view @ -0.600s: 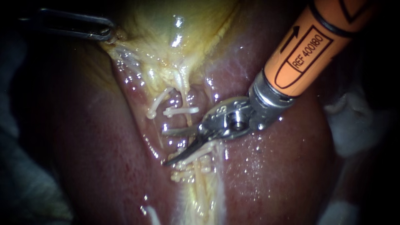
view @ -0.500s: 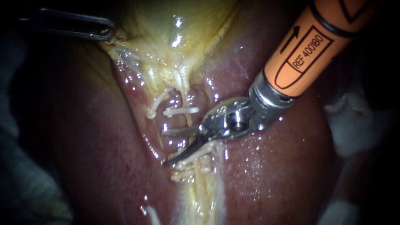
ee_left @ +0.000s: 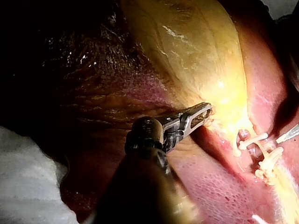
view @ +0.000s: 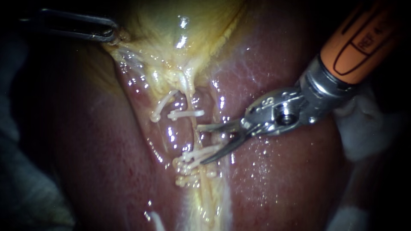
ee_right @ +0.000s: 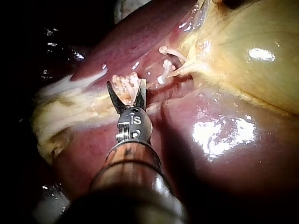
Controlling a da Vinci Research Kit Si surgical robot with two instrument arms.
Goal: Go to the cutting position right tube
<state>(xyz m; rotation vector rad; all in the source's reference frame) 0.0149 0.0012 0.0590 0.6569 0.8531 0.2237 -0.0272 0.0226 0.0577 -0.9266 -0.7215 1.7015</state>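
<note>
Endoscope view: jaws of the right instrument (view: pixel 200 145) are held apart, with the right tube (view: pixel 194 121) found just off their tips, ungripped. One clip (view: pixel 186 114) is seen beyond the upper jaw, a clip bunch (view: pixel 188 158) under the lower one. The gallbladder (view: pixel 180 25) is clamped by the left instrument (view: pixel 112 34), well away.

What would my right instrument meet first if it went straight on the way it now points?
Probably the right tube, just ahead of the right instrument; the lower clips lie close beside, and depth is unclear.
</note>
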